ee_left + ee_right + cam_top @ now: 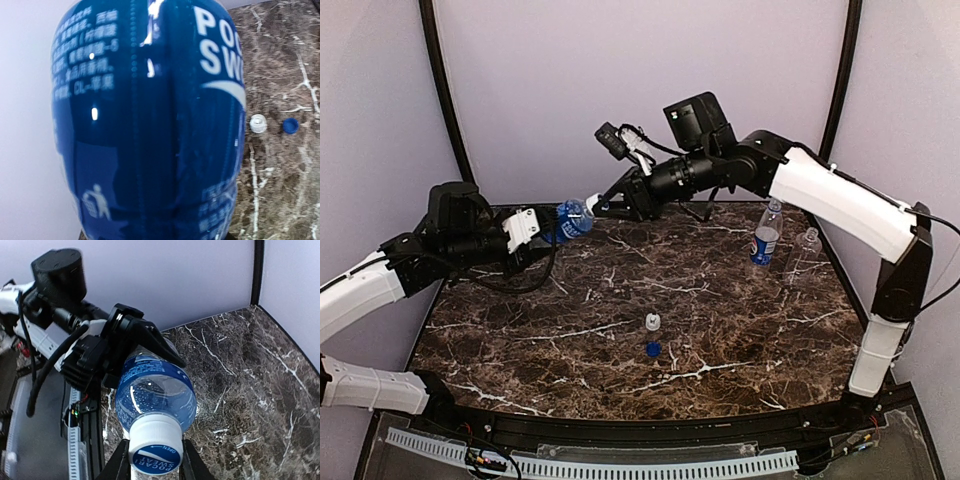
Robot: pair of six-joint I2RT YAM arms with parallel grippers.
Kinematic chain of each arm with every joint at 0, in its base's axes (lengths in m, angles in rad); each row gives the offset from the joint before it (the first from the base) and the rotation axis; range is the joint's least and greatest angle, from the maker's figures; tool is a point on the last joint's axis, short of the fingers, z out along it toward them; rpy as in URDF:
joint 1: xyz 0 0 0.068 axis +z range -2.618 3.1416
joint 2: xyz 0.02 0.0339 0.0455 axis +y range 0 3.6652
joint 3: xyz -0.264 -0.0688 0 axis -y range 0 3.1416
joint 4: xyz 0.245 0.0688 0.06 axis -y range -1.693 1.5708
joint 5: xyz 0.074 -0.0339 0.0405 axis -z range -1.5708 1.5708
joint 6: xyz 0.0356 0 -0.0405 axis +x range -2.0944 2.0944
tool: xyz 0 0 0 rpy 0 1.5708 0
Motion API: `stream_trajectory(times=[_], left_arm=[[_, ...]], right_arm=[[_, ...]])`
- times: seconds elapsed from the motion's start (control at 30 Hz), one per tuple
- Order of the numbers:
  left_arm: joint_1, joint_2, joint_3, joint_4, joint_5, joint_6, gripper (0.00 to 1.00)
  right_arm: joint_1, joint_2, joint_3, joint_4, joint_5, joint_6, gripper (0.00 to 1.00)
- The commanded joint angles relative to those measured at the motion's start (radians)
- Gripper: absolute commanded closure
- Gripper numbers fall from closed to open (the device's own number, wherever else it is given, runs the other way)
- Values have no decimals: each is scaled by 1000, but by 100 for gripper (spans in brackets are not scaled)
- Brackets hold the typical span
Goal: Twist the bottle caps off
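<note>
My left gripper (553, 226) is shut on the blue-labelled bottle (572, 218) and holds it tilted, cap end higher, above the table's back left. The bottle fills the left wrist view (150, 125) and hides the fingers there. My right gripper (599, 205) meets its neck. In the right wrist view my fingers (116, 466) are closed against both sides of its white cap with a blue top (154, 449). A loose white cap (653, 321) and a loose blue cap (653, 349) lie mid-table. The Pepsi bottle (766, 236) and the unlabelled bottle (805, 254) stand uncapped at the right.
The dark marble table (720, 330) is enclosed by pale walls with black corner posts (445, 90). The two loose caps also show in the left wrist view, white (258, 123) and blue (290, 125). The left arm's cables (45, 375) hang near the held bottle.
</note>
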Motion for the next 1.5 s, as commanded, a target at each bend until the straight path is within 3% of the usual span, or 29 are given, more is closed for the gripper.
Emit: stream_trajectory(times=[0.0, 0.13, 0.3, 0.63, 0.7, 0.77, 0.83, 0.87, 0.9, 1.13, 1.3, 1.4, 1.47], left_arm=[[-28, -4, 66, -248, 411, -18, 69], [-28, 9, 80, -313, 545, -68, 68], [-31, 13, 76, -322, 591, -97, 68], [-31, 3, 66, -335, 600, -95, 68], [-31, -1, 58, -321, 589, -96, 68], [-30, -9, 45, -290, 560, -111, 68], [-32, -21, 14, -221, 487, -141, 68], [-31, -33, -1, -186, 418, -175, 68], [-30, -40, -33, -112, 378, -192, 68], [-30, -83, -189, 253, -14, -226, 68], [-31, -79, -231, 374, -152, -160, 68], [-32, -69, -241, 393, -215, -130, 68], [-32, -66, -245, 392, -228, -114, 68]], right_arm=[[109, -72, -70, 21, -88, -521, 100], [189, -96, -128, -57, -13, -881, 100], [271, -142, -235, -92, 153, -1340, 100], [319, -150, -266, -40, 435, -1603, 100], [319, -179, -314, 46, 435, -1587, 79], [318, -213, -361, 132, 425, -1526, 47], [304, -243, -376, 195, 405, -1406, 28], [296, -260, -386, 242, 401, -1333, 6], [286, -277, -397, 283, 394, -1264, 2], [194, -362, -444, 370, 226, -788, 1], [110, -286, -348, 397, 277, -292, 2], [45, -194, -240, 325, 225, 64, 11], [31, -146, -180, 277, 207, 166, 17]])
